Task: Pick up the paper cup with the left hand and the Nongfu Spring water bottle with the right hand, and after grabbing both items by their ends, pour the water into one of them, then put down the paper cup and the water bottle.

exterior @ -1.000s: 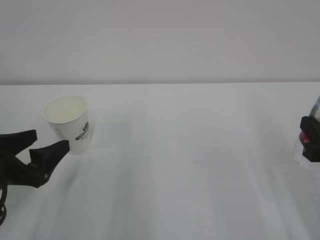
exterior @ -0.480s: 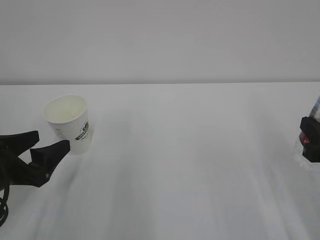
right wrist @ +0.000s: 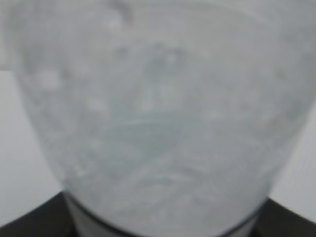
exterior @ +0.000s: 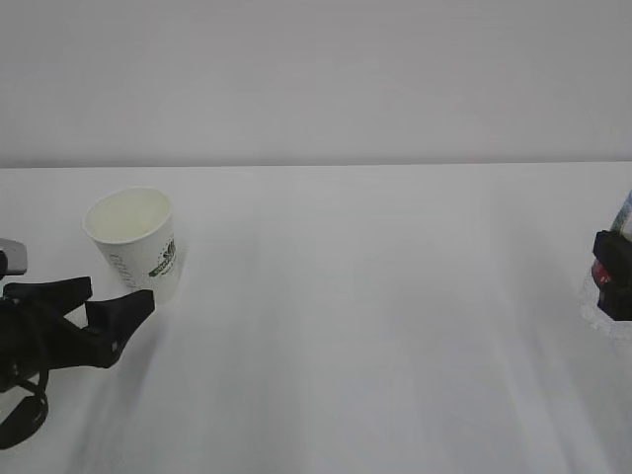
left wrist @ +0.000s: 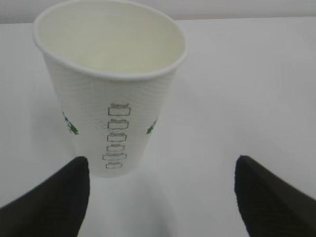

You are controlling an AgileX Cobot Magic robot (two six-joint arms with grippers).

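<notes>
My left hand (exterior: 94,304) hangs with its fingers spread wide, just short of the paper cup (exterior: 136,242), which stands upright and apparently empty on the white table (exterior: 375,316); I judge the cup not yet grasped. At the far right edge, my right hand (exterior: 614,276) is clamped on the Nongfu Spring water bottle (right wrist: 158,118). Lifting and pouring remain. Nothing stands between them.

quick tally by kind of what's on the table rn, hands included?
Paper cups: 1, the paper cup, upright, nothing gripping it
Bottles: 1, the water bottle, at the right edge of the exterior view
Robot hands: 2, the left hand open near the cup, the right hand around the bottle
Total: 4
</notes>
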